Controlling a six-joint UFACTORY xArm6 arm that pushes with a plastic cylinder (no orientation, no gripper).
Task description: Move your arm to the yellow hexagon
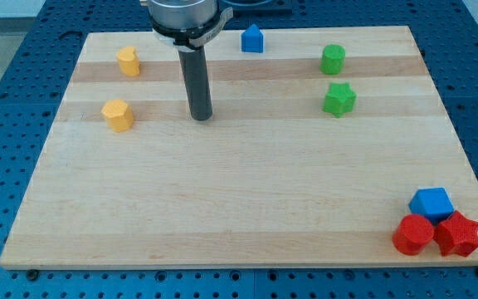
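The yellow hexagon (118,115) lies near the board's left edge, in the upper half of the view. A second yellow block (128,61), heart-like in shape, lies above it near the top left. My tip (201,118) rests on the board to the right of the yellow hexagon, at about the same height in the view, with a clear gap of bare wood between them. The tip touches no block.
A blue house-shaped block (253,38) sits at the top edge, right of the rod. A green cylinder (333,60) and a green star (338,98) lie at the upper right. A blue cube (431,203), red cylinder (412,235) and red star (458,234) cluster at the bottom right corner.
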